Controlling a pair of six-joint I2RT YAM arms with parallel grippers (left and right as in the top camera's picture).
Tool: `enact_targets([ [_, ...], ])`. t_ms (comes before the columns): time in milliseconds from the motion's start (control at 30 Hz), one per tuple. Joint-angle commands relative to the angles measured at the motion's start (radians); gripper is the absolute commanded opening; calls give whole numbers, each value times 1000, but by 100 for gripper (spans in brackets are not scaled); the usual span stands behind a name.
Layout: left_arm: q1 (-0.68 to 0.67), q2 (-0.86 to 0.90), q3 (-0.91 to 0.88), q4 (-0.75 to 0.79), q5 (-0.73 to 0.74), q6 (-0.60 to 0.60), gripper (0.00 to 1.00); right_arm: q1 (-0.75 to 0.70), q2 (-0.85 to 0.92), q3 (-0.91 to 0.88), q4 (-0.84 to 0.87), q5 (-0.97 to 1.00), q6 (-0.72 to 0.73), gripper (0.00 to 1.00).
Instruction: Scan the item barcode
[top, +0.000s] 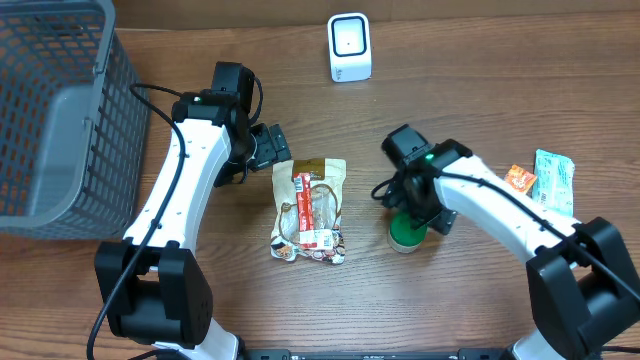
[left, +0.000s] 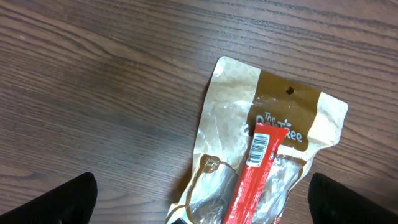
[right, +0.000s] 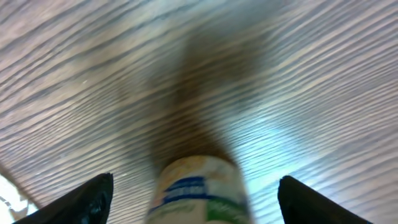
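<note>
Table edges: the table (top: 480, 80) runs past the frame on the left and right; its far edge shows along the top.
Basket: a grey plastic basket (top: 60, 100) fills the far left corner, close beside the left arm.
Scanner: the white scanner (top: 349, 47) stands at the far side, well apart from both grippers, with bare wood all round it.
Pouch: the tan pouch (top: 310, 210) lies flat at mid-table, just beside the left gripper (top: 274, 150).
Left gripper: fingers (left: 62, 199) spread wide apart, holding nothing.
Bottle: the green-capped bottle (top: 405, 236) stands right of the pouch, with a bare strip of wood between them.
Right gripper: the right gripper (top: 412, 214) sits over the bottle, fingers (right: 87, 199) apart on either side with gaps showing.
Packets: two small packets (top: 553, 180) lie near the right edge of the frame, behind the right arm.
Left wrist only: a barcode on the red strip (left: 258, 168) across the pouch, and a hang hole in its brown header.
Right wrist only: a blue and green label on the bottle, too blurred to read.
Overhead only: basket, scanner and packets.
</note>
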Motion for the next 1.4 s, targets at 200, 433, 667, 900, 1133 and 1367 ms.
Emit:
enact_targets([
  [200, -2, -23, 21, 0, 3, -6, 100, -56, -22, 130, -105, -169, -739, 100],
  [433, -2, -23, 21, 0, 3, -6, 100, -39, -21, 130, -108, -185, -979, 93],
  [667, -2, -23, 21, 0, 3, -6, 100, 19, -20, 124, -155, -181, -1113, 96],
  [900, -2, -23, 21, 0, 3, -6, 100, 114, -19, 85, -149, -57, -1115, 100],
  [1133, -2, -23, 21, 0, 3, -6, 100, 129, -19, 28, -145, 2, -1112, 100],
  [1367, -2, -23, 21, 0, 3, -6, 100, 130, -19, -58, -67, 53, -1111, 99],
])
